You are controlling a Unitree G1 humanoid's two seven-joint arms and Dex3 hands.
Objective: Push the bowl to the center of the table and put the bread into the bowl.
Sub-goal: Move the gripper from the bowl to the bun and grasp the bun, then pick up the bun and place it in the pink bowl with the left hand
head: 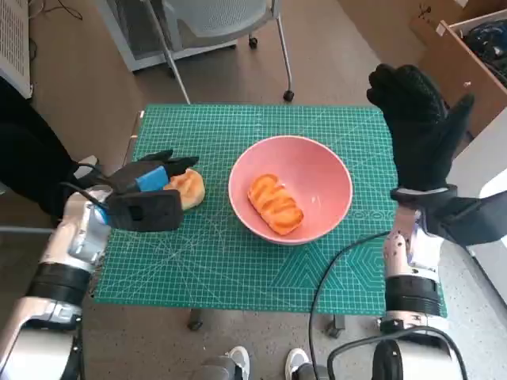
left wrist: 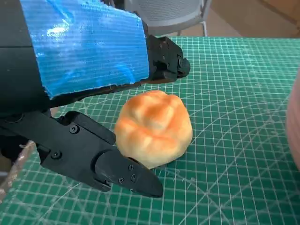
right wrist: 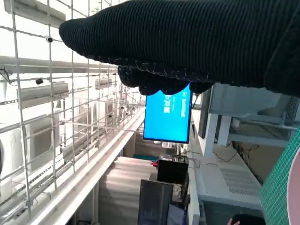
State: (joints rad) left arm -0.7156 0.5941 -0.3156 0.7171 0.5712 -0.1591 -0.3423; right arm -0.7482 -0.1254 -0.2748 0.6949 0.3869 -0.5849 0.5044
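The round pink bowl (head: 291,188) sits about mid-worktop on the green gridded cutting mat (head: 238,269), and inside it lies a glazed, orange-brown ridged bread loaf (head: 276,204). A second piece, a round golden bread roll (left wrist: 153,127), rests on the mat just left of the bowl, a narrow strip of green between them.

The left robot hand (head: 146,198), black with blue tape across its back, is at that roll now: in the left wrist view its black fingers (left wrist: 117,166) bracket the roll, one by the near side, not yet touching it, another reaching past the far side. It does not yet clamp the roll. It sits close to the mat's left edge.

The right robot hand (head: 417,119), in its black knitted glove, is lifted high over the worktop's right edge, fingers together, thumb apart, holding nothing.

Open mat stretches in front of the bowl toward the near edge, and behind it to the far edge, where a grey chair (head: 214,24) stands on the floor.
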